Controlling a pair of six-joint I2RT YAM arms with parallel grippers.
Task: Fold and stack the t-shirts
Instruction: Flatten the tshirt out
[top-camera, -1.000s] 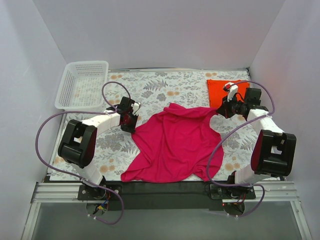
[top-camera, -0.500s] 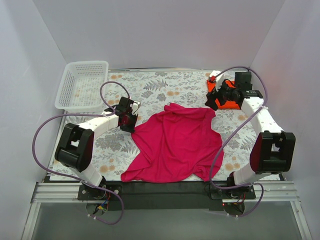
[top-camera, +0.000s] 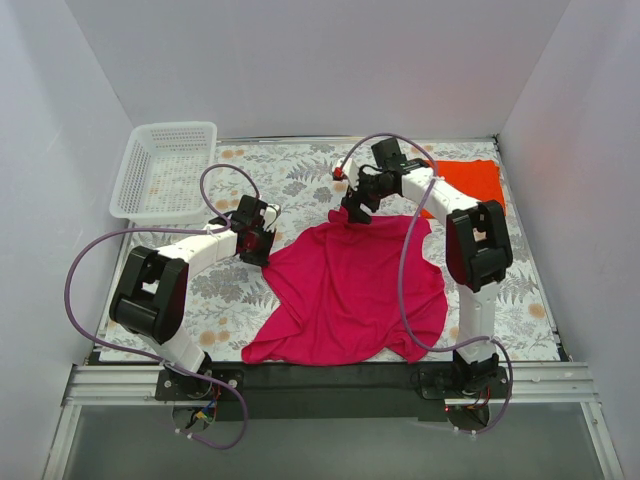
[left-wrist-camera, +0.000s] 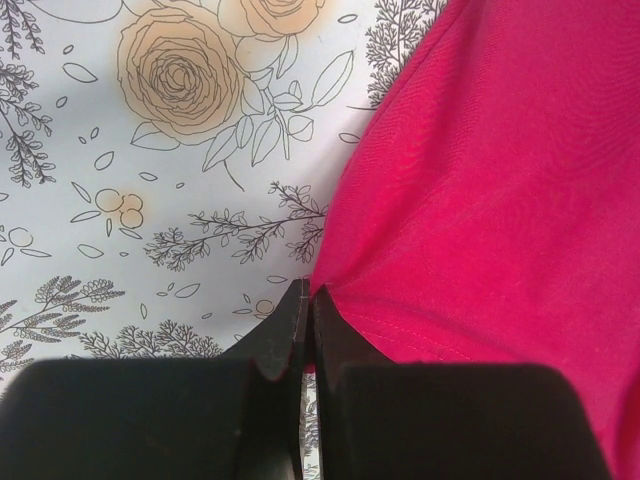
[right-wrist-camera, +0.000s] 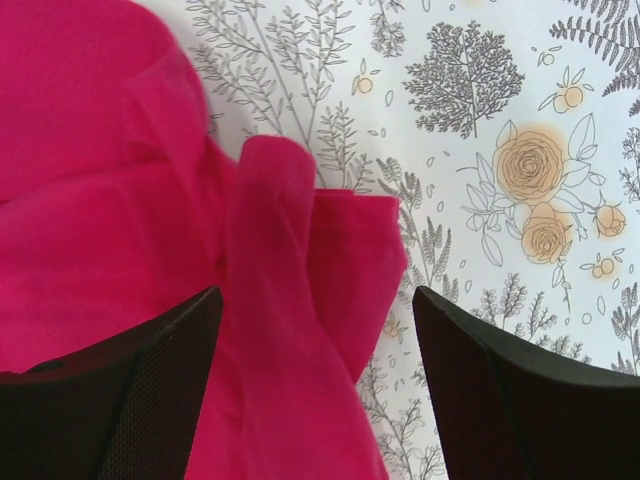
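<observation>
Overhead view: the magenta-pink t-shirt lies rumpled and unfolded across the middle of the flowered table, its lower edge reaching the near side; the orange-red t-shirt lies as a flat, compact rectangle at the far right corner, apart from the pink one; the white lattice basket sits at the far left corner, well apart from both shirts. The same view places the left gripper low at the pink shirt's left edge and the right gripper at the shirt's far edge, near its middle; neither claw's state is legible from this height.

Left wrist view supplies what the overhead lacks: the two dark fingers are clenched together with only a hairline seam between them; the shirt's stitched hem meets the tips on the right side; whether any cloth is nipped in the seam cannot be told; bare flowered surface fills the left of the view.

Right wrist view: the fingers stand wide apart, released; a raised fold of pink cloth runs between them, nearer the left finger; contact between pads and cloth cannot be confirmed. The orange-red t-shirt and the basket show only overhead.
</observation>
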